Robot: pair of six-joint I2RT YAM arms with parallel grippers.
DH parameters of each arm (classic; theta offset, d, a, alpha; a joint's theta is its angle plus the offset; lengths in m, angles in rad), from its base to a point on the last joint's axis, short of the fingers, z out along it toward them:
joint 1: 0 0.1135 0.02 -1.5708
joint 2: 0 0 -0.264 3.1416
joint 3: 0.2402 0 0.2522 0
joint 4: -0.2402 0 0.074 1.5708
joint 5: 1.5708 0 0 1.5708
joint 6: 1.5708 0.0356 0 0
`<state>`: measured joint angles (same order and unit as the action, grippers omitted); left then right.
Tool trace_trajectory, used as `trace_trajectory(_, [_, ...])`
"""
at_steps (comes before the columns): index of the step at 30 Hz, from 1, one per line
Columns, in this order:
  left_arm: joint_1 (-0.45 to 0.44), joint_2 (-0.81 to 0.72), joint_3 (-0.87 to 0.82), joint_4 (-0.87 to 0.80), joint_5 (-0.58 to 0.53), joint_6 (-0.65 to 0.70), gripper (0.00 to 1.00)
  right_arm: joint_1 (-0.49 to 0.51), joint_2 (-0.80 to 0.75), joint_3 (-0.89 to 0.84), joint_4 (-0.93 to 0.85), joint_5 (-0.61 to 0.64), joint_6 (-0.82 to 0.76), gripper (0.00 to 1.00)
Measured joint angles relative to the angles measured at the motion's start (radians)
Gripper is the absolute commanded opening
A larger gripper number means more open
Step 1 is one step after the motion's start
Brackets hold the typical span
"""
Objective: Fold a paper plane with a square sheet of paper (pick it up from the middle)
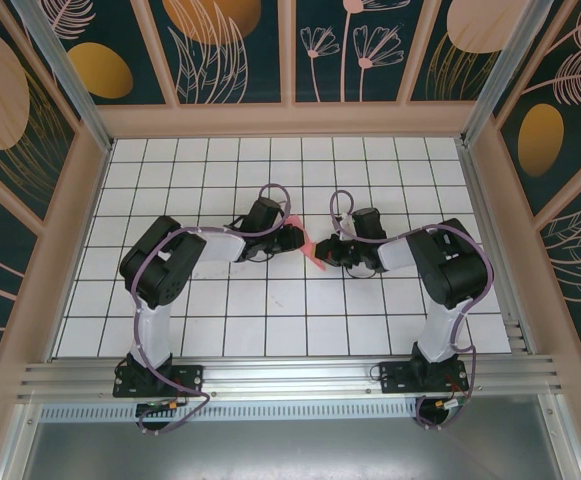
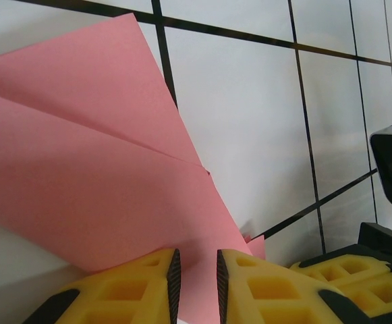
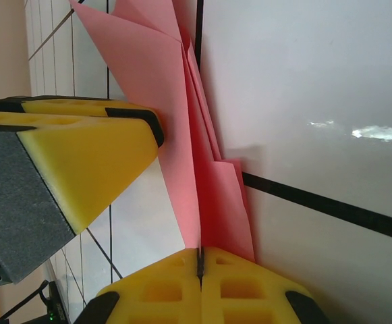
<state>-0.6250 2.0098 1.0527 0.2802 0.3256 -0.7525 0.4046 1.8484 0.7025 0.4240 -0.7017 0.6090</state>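
Out on the middle of the white gridded surface [image 1: 270,330], between the tips of the left arm [image 1: 160,270] and the right arm [image 1: 450,265]: pink paper [image 1: 312,252], small against both arms. Folded into overlapping layers with sharp diagonal creases, one flap lying over another in the left wrist view.

Right jaws pressed fully together. Yellow pads [image 3: 249,290] meeting on a hairline seam, with the paper's near edge pinched in it. Beyond the pinch, several pink layers standing on edge and fanning away along a black grid line, tiles visible to either side.

Left jaws narrow but not closed. A slim slot left between the yellow pads [image 2: 138,293], with the paper running straight into that slot. Hard to tell from this angle whether either pad actually touches the paper, or merely flanks it.

Both jaws close together near the middle of the paper. One left pad [image 3: 81,155] just beside the pink layers in the right wrist view. Right pads [image 2: 344,273] just beside the left ones in the left wrist view, low at the corner.
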Motion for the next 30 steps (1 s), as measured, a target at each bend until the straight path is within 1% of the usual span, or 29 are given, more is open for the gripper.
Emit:
trace_trajectory(6, [-0.002,0.011,0.044,-0.074,-0.009,0.001,0.25,0.001,-0.007,0.031,-0.075,0.004,-0.031,0.12])
trace_trajectory(10, [-0.005,0.019,0.073,-0.119,-0.02,0.005,0.25,0.009,-0.022,0.04,-0.114,0.015,-0.07,0.16])
trace_trajectory(18, [-0.005,0.028,0.1,-0.16,-0.022,0.01,0.25,0.013,-0.058,0.027,-0.171,0.04,-0.114,0.16])
trace_trajectory(25, [-0.006,0.029,0.105,-0.169,-0.023,0.016,0.25,0.014,-0.072,0.004,-0.173,0.055,-0.133,0.05])
trace_trajectory(27, [-0.006,0.03,0.107,-0.171,-0.023,0.016,0.25,0.014,-0.072,0.004,-0.174,0.055,-0.132,0.05])
trace_trajectory(30, [-0.006,0.031,0.109,-0.174,-0.023,0.018,0.25,0.014,-0.076,0.003,-0.174,0.057,-0.13,0.13])
